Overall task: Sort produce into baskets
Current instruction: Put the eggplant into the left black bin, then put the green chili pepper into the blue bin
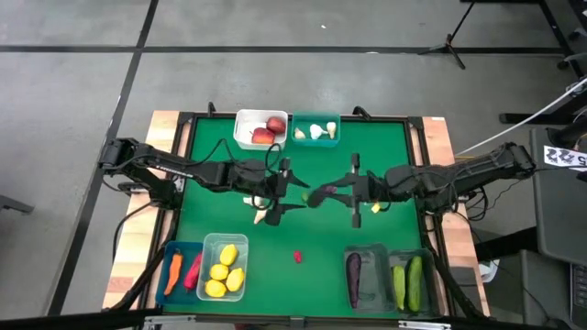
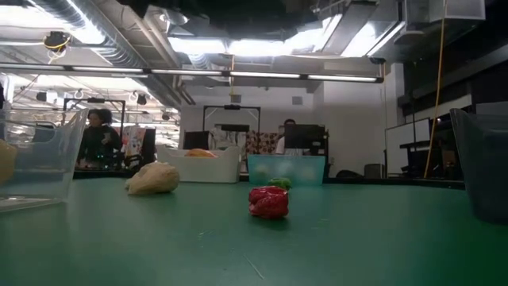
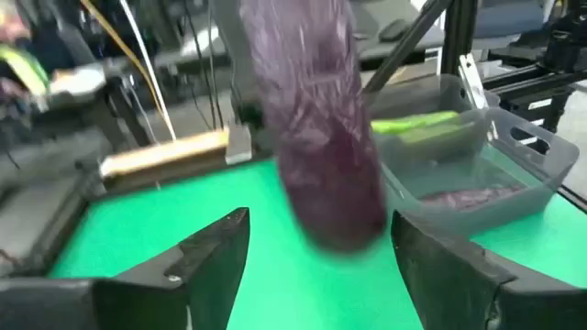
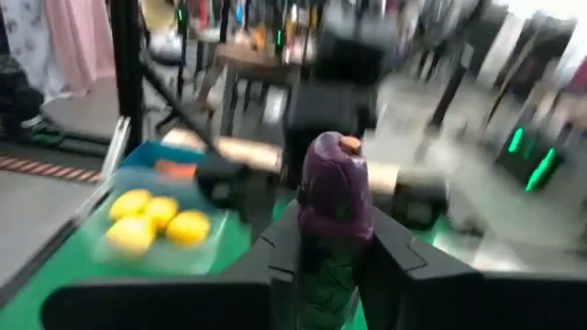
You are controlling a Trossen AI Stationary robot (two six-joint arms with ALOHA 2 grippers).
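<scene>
My right gripper (image 1: 328,194) is shut on a purple eggplant (image 1: 320,195) above the middle of the green table. My left gripper (image 1: 290,192) is open and faces it. In the left wrist view its two fingers (image 3: 213,249) stand on either side of the eggplant's free end (image 3: 337,215) without touching it. A red chilli (image 1: 297,257) lies on the table nearer the front and also shows in the low view (image 2: 268,202). A white garlic (image 2: 153,179) lies on the table below my left gripper, and a small green piece (image 1: 305,195) lies near it. My right gripper pinches the eggplant's body (image 4: 332,240) between its two fingers. The fingers come level from the table's right side and lie along the eggplant. Its brown-tipped end (image 4: 347,144) sticks out past the fingertips toward my left gripper. The eggplant is clear of the table.
The white basket (image 1: 246,137) with apples and the teal basket (image 1: 316,141) with garlic stand at the far edge. At the near edge stand the blue basket (image 1: 168,249), the pale green one (image 1: 209,243) with lemons, and two dark ones (image 1: 376,252), (image 1: 424,275). A yellow piece (image 1: 376,208) is fixed to my right gripper.
</scene>
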